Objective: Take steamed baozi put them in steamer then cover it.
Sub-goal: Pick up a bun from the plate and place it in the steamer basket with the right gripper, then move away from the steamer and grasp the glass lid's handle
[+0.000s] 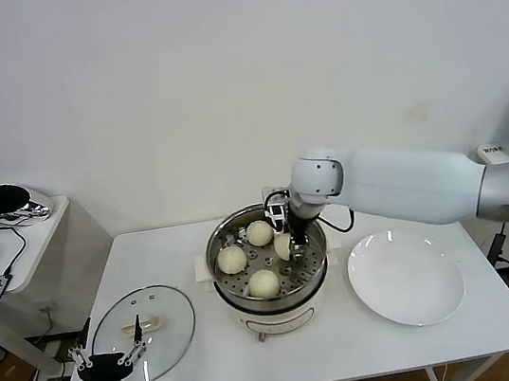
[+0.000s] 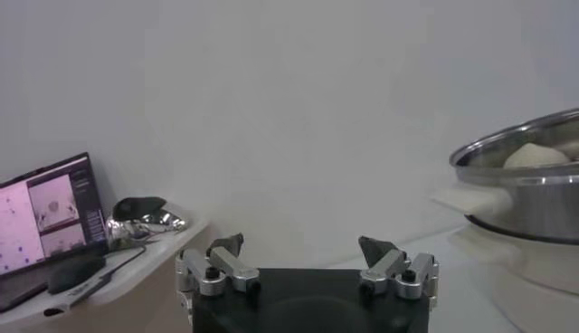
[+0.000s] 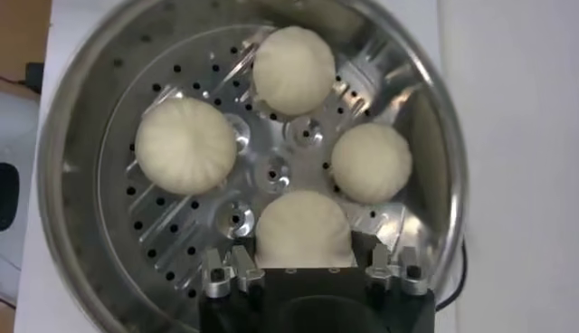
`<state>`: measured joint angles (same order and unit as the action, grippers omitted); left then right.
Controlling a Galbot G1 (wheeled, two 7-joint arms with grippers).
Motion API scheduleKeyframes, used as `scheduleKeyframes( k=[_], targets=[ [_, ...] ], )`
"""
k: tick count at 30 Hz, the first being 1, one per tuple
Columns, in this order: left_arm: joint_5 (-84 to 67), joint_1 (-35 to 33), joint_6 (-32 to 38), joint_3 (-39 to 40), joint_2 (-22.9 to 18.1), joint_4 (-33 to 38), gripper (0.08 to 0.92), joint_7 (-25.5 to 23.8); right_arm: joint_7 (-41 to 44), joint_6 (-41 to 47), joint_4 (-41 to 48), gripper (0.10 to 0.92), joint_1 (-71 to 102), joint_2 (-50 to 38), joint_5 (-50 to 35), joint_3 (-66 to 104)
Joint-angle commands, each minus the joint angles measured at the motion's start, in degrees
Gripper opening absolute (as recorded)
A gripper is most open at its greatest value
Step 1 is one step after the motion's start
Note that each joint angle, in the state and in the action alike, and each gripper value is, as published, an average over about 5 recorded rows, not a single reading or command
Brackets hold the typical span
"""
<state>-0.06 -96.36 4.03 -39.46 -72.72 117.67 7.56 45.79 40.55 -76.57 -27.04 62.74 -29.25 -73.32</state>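
Now at the last placement: right gripper [image 3: 305, 271] down inside steamer [image 1: 317, 272], pinching fourth baozi [image 3: 303, 231] between its fingers, bun resting on or just above perforated tray. Three other baozi [image 1: 232, 259] [image 1: 259, 233] [image 1: 264, 284] already seated around tray. Plate [image 1: 406, 277] on table [image 1: 468, 336], right of steamer, bare. Cover [image 1: 144, 333] lying flat on table, left of steamer, handle up. Left gripper [image 1: 113, 359] parked well above table near cover's front edge, spread wide, holding nothing. Next, by judgement: release bun, lift clear of rim, then fetch cover by its handle and set it square on pot.
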Motion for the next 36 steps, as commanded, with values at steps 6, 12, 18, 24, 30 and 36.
scheduleKeyframes(
  k=[6,12,18,24,30,36],
  targets=[
    [0.08,-0.13,-0.01,-0.01,-0.15,0.23,0.823,-0.02,-0.48,0.99,0.93,0.706,2.05,-0.09,1.89,1.32],
    [0.08,0.0,-0.1,0.16,-0.01,0.47,0.823,-0.06,0.93,0.48,-5.32,0.816,-2.36,-5.97,2.02,2.68],
    [0.02,0.22,-0.14,0.89,0.31,0.43,0.823,0.0,-7.25,-3.24,-16.7,0.823,-0.51,-17.56,2.87,8.3],
    [-0.24,0.29,0.13,1.23,0.3,0.45,0.823,0.68,-29.21,-15.25,-24.71,0.823,20.45,-31.94,0.02,27.34],
    [-0.83,0.61,0.97,0.85,-0.72,0.66,0.823,2.26,-43.76,-31.62,-27.22,0.823,54.98,-34.5,5.79,55.78],
    [3.55,0.37,0.72,2.1,-1.51,0.21,0.823,4.34,-45.84,-48.93,-23.19,0.823,83.97,-20.39,19.71,84.77]
  ],
)
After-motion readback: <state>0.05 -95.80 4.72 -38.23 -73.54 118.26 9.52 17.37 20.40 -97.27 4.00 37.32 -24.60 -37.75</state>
